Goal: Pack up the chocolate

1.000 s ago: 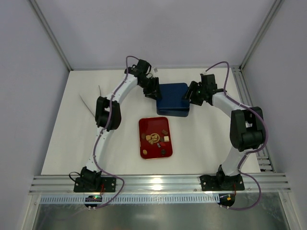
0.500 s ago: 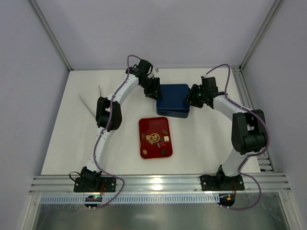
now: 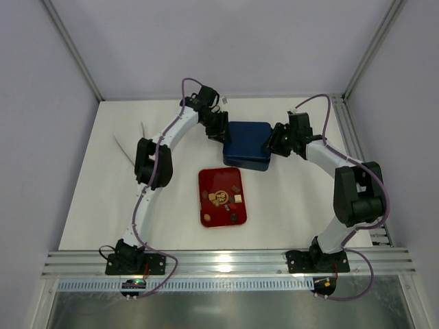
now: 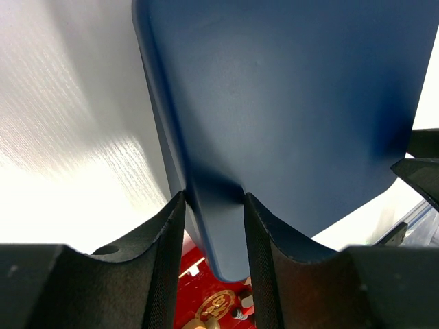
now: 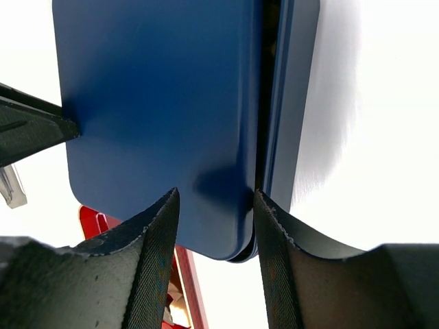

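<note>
Several small pieces of chocolate (image 3: pixel 226 197), dark, tan and cream, lie on the red tray (image 3: pixel 206 214) at mid-table. Behind the tray sits a dark blue box (image 3: pixel 247 140) with its lid on. My left gripper (image 3: pixel 221 133) is at the box's left edge. In the left wrist view it (image 4: pixel 212 205) is shut on the lid's rim (image 4: pixel 214 226), both pads against it. My right gripper (image 3: pixel 273 142) is at the right edge. In the right wrist view it (image 5: pixel 215 199) pinches the lid's corner (image 5: pixel 219 226), one finger on the lid top and the other at the seam above the base (image 5: pixel 291 103).
The red tray (image 4: pixel 195 271) shows below the lid between my left fingers. A thin pale strip (image 3: pixel 127 147) lies at the table's left. An aluminium rail (image 3: pixel 226 260) runs along the near edge, and a grey channel (image 3: pixel 346 127) borders the right side.
My right gripper has moved slightly toward the near side at the box's right edge and narrowed onto the lid. The left gripper has stayed at the left edge, closing slightly.
</note>
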`<state>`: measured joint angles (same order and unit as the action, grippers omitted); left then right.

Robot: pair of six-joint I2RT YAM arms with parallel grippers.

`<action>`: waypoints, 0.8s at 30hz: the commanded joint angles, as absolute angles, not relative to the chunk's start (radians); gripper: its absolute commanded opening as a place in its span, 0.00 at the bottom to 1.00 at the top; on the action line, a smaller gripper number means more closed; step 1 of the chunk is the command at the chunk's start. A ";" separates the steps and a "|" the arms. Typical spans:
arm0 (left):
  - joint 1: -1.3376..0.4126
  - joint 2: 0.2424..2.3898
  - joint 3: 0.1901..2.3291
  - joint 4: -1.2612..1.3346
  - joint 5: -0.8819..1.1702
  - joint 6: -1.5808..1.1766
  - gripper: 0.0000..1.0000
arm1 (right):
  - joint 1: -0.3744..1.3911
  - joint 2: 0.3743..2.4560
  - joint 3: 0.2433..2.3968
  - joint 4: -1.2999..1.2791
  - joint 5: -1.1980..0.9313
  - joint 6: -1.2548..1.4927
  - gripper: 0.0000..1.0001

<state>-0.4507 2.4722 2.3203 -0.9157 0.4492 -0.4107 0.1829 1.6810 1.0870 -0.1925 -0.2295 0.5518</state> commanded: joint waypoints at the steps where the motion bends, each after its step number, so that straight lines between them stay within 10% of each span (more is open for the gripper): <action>1: -0.472 2.421 2.293 -0.900 0.433 -0.385 0.38 | 0.198 1.631 1.078 -0.127 -0.262 0.560 0.49; 24: -0.466 2.346 2.247 -0.891 0.406 -0.318 0.65 | 0.189 1.638 1.140 -0.213 -0.183 0.546 0.62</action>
<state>-0.4686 2.4279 2.2509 -0.9085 0.4217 -0.3450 0.1905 1.6444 1.0908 -0.2176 -0.2031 0.5545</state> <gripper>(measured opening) 0.636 0.614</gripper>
